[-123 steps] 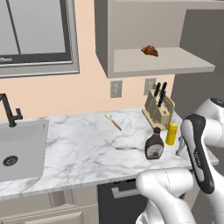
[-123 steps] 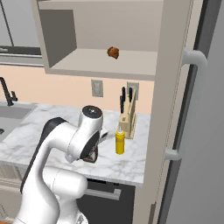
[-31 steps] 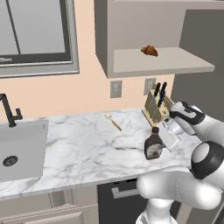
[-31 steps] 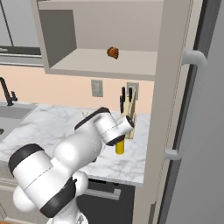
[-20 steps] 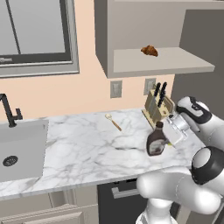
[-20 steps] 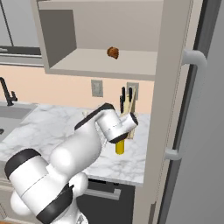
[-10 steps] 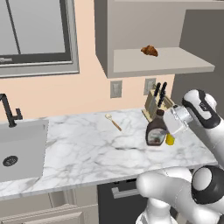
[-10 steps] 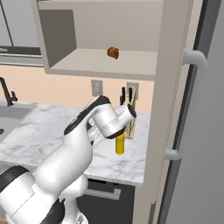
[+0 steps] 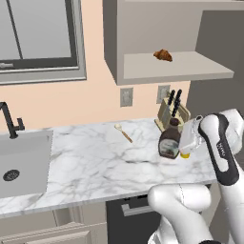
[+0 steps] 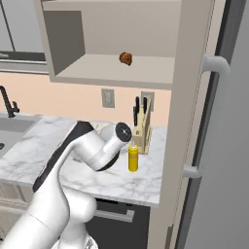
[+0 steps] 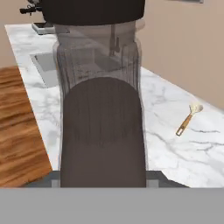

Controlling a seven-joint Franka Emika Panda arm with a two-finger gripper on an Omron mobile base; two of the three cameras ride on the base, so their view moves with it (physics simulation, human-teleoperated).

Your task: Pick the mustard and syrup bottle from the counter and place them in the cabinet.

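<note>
The right base view shows the mustard (image 10: 133,158) upright on the desk (image 10: 87,175); the left base view shows the tool (image 9: 183,143) clamped on the syrup bottle (image 9: 169,141), tilted just above the desk.

We see a counter (image 9: 95,162) of polished white marble with grey veins. On it, the syrup bottle (image 9: 169,141) looks like glossy dark brown plastic with a paper-like label; close up, its upper body (image 11: 98,52) seems translucent. Beside it, the mustard (image 10: 133,157) is smooth yellow plastic. Above the counter, the cabinet (image 9: 143,43) is matt beige. The knife block (image 10: 142,130) looks like pale wood.
</note>
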